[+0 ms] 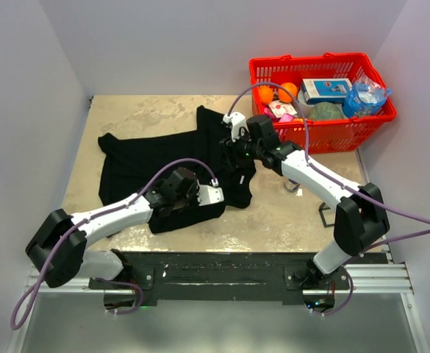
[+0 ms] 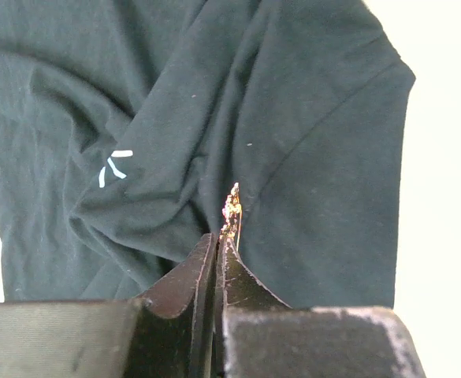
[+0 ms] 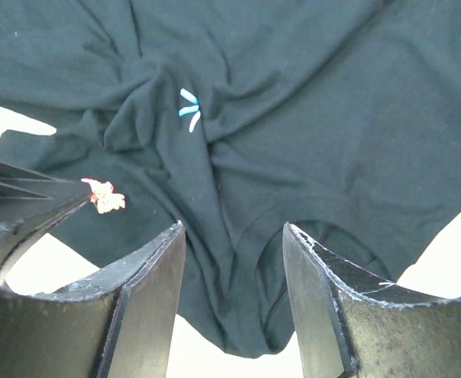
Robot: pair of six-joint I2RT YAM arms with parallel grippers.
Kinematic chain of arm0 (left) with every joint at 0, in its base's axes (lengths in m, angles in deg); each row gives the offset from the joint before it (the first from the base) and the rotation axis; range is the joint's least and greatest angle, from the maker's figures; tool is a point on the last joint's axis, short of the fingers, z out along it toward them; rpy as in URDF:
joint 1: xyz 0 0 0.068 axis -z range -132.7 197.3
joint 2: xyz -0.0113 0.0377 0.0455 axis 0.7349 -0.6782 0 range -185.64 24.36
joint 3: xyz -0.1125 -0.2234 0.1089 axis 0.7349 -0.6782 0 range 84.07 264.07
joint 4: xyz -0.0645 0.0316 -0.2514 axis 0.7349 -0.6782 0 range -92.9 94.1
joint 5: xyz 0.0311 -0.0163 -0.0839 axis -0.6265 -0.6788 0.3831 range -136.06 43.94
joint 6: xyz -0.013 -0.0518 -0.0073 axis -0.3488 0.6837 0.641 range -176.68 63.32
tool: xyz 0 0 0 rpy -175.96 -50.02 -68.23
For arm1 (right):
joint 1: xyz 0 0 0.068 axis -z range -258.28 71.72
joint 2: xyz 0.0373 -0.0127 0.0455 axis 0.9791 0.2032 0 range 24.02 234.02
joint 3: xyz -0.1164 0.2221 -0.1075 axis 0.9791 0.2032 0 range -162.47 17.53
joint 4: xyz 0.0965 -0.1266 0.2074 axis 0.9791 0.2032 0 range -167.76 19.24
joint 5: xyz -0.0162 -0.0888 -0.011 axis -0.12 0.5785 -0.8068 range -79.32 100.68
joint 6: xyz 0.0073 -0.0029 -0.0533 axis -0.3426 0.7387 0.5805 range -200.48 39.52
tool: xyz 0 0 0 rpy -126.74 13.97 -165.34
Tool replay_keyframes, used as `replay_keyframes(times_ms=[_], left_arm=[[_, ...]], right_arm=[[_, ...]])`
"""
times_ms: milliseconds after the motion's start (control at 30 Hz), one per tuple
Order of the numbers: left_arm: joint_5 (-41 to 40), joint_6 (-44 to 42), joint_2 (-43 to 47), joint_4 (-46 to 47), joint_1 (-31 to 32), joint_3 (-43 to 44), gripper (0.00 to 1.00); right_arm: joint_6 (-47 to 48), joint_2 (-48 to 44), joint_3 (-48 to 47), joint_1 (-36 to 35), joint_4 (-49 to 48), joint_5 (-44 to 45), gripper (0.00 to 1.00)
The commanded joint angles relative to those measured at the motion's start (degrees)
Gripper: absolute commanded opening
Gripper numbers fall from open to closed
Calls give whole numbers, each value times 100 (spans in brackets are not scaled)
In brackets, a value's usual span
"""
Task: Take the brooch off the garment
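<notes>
We see the left gripper (image 2: 218, 239) pinched shut on the brooch (image 2: 232, 206), a small gold-and-orange piece that pokes out past the fingertips, its long axis in line with the fingers. The garment (image 2: 317, 118), a black T-shirt, lies rumpled on the table (image 1: 156, 110) below it, with a little white mark (image 2: 114, 165) among the folds to one side.

The right gripper (image 3: 232, 228) hangs over the same stretch of cloth, jaws apart and nothing between them. From its own camera the brooch sits off to the left of its fingers, near but not touching. So the left arm has the piece, and the right is the free one close by.

We cannot tell whether the pin is clear of the fabric or threaded through it (the brooch hides its own back). In our judgement the next move is a release of the brooch onto the shirt. The right gripper is well placed to hold the fabric down.
</notes>
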Motion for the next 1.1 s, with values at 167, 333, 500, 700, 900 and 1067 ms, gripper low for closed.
replay_keyframes(times_ms=[167,333,500,700,900,1067], left_arm=[[168,552,168,72,417,-363,8],[880,719,167,-587,418,-223,35],[1758,676,667,-1440,409,-30,52],[1785,851,1089,-1722,-117,401,53],[2418,1431,1073,-2047,-1866,937,52],[3102,2588,1187,-1758,-2499,683,50]], right_arm=[[-95,-568,652,-84,-424,-187,56],[61,-550,688,-145,-380,-337,57],[177,-533,600,-260,-362,-355,59],[335,-427,679,-505,-388,-459,59],[467,-50,811,-857,-634,-1400,55],[660,346,846,-1200,-749,-1497,54]])
